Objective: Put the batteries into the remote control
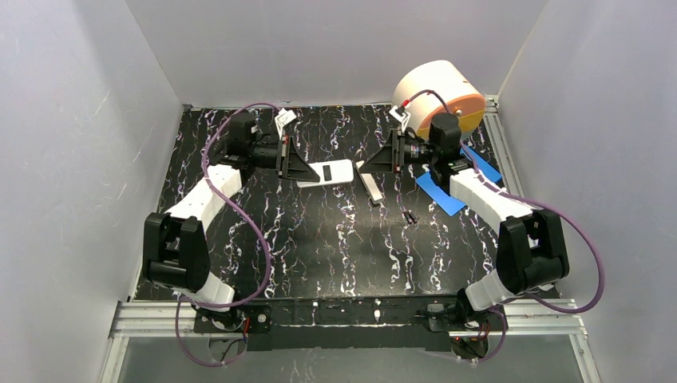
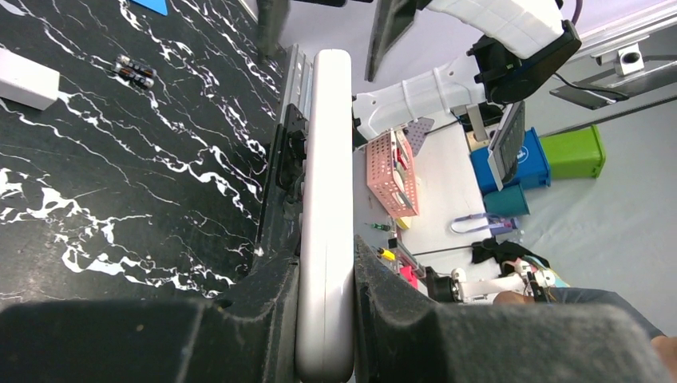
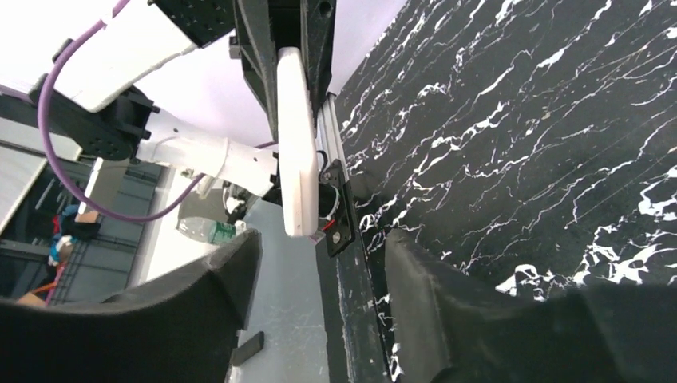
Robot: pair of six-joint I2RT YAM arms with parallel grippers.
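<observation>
- the left gripper is clamped shut on one end of the remote control. its wrist view shows the white bar pinched edge-on between both fingers.
- the remote sits toward the far edge of the bench, about midway between the left and right edges. its small dark recess faces up and its free end points at the right arm.
- the right gripper hangs just off that free end. its fingers are spread wide with nothing between them, and the remote's tip is ahead of them, not touching.
- the batteries, tiny dark cylinders, lie together on the marbled top right of centre, well apart from both grippers. the left wrist view shows them too.
- a narrow white strip lies on the bench just nearer than the remote's free end.
- a blue sheet lies by the right edge under the right arm.
- a big white-and-orange roll stands in the far right corner.
</observation>
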